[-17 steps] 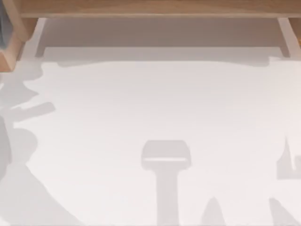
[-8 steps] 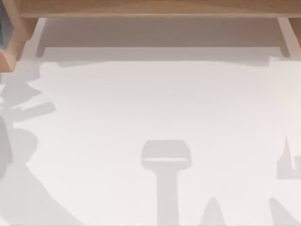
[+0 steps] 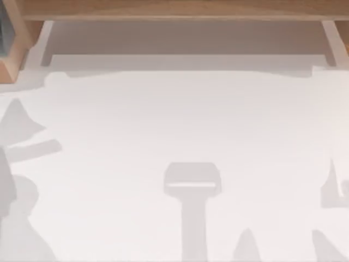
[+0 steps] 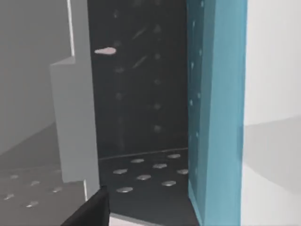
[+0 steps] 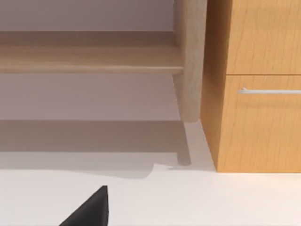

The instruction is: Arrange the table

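Observation:
The table (image 3: 174, 120) is a plain white top that carries only grey shadows in the top view; it also appears as the white surface (image 5: 211, 197) in the right wrist view. A black part of my left gripper (image 4: 89, 212) sits close to a dark dimpled panel (image 4: 141, 94) and a teal panel (image 4: 216, 108). A black part of my right gripper (image 5: 91, 209) hovers over the white top, facing a wooden shelf (image 5: 89, 59).
Light wooden framing (image 3: 174, 8) runs along the table's far edge, with a teal-and-wood piece (image 3: 6, 38) at the far left corner. A wooden cabinet (image 5: 258, 132) with a metal drawer handle (image 5: 268, 91) stands beside a wooden post (image 5: 190, 61). A grey block (image 4: 70, 117) borders the dark panel.
The shadows on the table's left side have changed shape and drawn back toward the left edge. The shadows in the middle and on the right have stayed put.

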### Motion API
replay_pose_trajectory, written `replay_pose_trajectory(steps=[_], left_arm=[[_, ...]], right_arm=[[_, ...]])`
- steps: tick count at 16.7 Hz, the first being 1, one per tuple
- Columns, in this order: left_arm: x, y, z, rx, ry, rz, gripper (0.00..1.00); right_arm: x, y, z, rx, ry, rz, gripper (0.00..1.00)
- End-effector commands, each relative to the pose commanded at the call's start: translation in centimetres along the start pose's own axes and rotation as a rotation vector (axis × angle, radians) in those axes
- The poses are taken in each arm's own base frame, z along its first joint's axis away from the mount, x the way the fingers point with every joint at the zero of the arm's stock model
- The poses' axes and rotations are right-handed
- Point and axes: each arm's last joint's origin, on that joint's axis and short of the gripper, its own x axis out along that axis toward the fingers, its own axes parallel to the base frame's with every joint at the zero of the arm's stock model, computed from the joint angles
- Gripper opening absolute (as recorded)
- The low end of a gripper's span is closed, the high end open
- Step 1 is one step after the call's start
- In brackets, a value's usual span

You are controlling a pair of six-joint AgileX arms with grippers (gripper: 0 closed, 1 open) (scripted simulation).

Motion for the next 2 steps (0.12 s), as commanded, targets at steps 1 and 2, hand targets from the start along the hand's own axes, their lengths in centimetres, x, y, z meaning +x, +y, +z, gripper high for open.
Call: replay_pose_trajectory(steps=[1,2], left_arm=[[-0.34,-0.42,0.09,-0.002,-0.004,-0.008,1.0],[-0.48,-0.68,0.14,-0.004,-0.006,-0.014,1.0]], right_arm=[[0.0,0.0,0.0,0.0,0.0,0.0,1.0],[0.0,0.0,0.0,0.0,0.0,0.0,1.0]])
